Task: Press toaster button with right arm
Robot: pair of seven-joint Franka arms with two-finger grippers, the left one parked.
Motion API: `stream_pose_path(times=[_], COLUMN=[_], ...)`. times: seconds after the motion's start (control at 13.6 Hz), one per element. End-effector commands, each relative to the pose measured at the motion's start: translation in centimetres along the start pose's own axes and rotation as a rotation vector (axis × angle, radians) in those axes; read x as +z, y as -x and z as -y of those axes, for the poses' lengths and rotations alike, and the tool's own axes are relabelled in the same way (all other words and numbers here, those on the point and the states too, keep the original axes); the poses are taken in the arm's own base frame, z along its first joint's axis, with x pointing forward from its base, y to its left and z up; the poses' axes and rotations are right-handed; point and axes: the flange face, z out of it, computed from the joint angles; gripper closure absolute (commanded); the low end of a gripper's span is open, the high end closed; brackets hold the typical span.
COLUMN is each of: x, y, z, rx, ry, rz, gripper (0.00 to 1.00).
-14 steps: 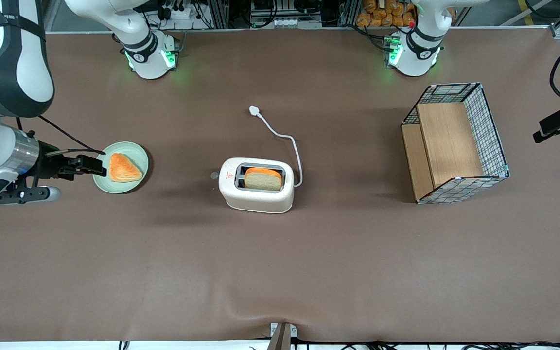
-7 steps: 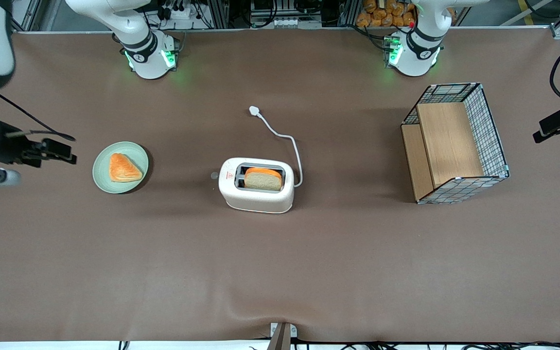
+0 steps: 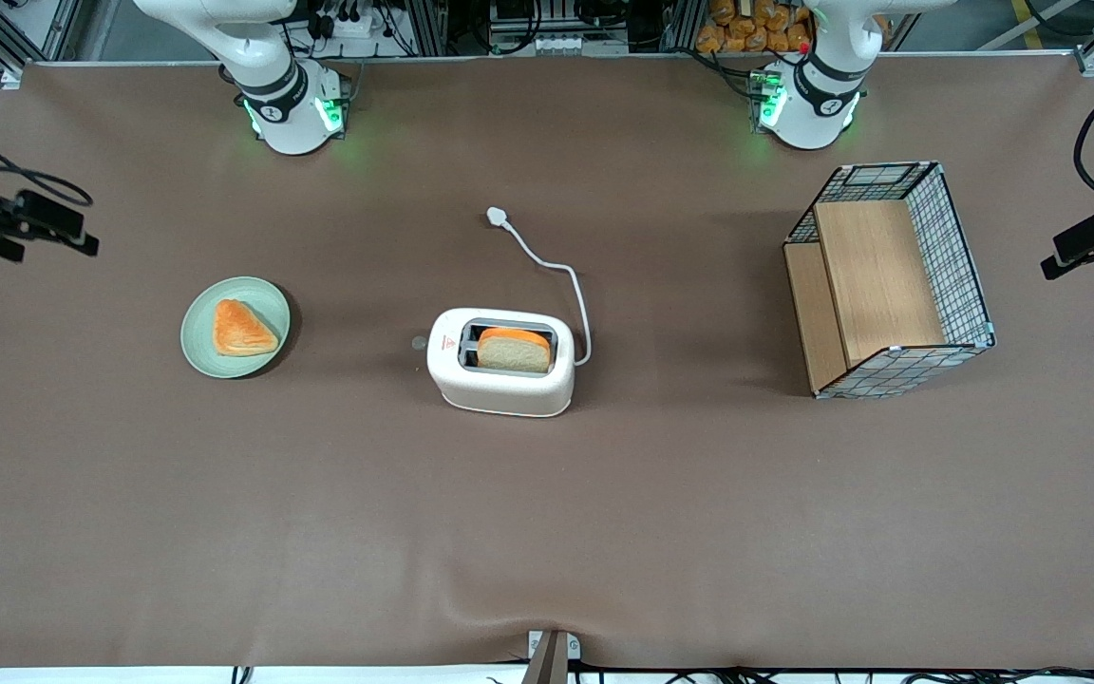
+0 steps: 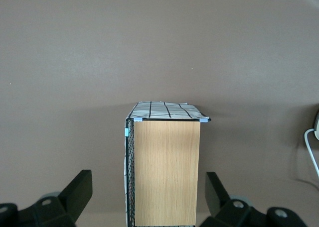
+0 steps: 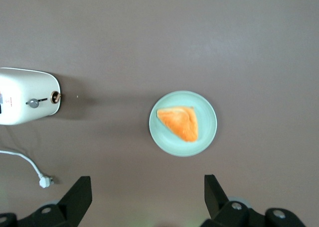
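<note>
- pulled back since a second ago: gripper (image 3: 53, 228) once at the rim of the green plate (image 3: 235, 327), now well apart from it, out at the table edge toward the working arm's end and farther from the front camera than the plate.
- fingers (image 5: 79, 194) spread wide in the right wrist view, nothing between them, hanging over bare brown table cloth (image 3: 547, 513).
- on the plate, lying flat, an orange triangular pastry (image 3: 241, 328); unchanged in place.
- near the table's middle, the toaster (image 3: 501, 361), cream-white, upright, unmoved; a slice of bread (image 3: 514, 350) standing in its slot, top crust showing.
- sticking out from the toaster's narrow end that faces the plate, the toaster button (image 3: 419, 343), small and pale; untouched, well apart from the gripper.
- from the toaster's other end, a white cord (image 3: 561, 275) curling away from the front camera to a plug lying on the cloth.
- toward the parked arm's end, a wire-and-wood basket (image 3: 889, 280) tipped on its side, well apart from the toaster.
</note>
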Motion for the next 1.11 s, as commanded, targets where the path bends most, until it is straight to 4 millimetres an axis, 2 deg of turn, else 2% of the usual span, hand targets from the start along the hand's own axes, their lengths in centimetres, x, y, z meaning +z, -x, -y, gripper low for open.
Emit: stream_pose_path(times=[0.0,0.15,0.44,0.59,0.88,1.03], x=[0.0,-1.4,-3.0,-3.3,-3.4,-3.8], y=[1.4,1.2,1.8,1.7,1.8,2.0], z=[0.2,0.3,1.6,0.8,0.6,1.1], rx=[0.064,0.065,0.043,0.048,0.040,0.042], ry=[0.031,0.072,0.119,0.132,0.123,0.122], rz=[0.020,-0.008,-0.002,-0.008,-0.009,-0.013], gripper=[0.00,0.00,0.00,0.00,0.00,0.00])
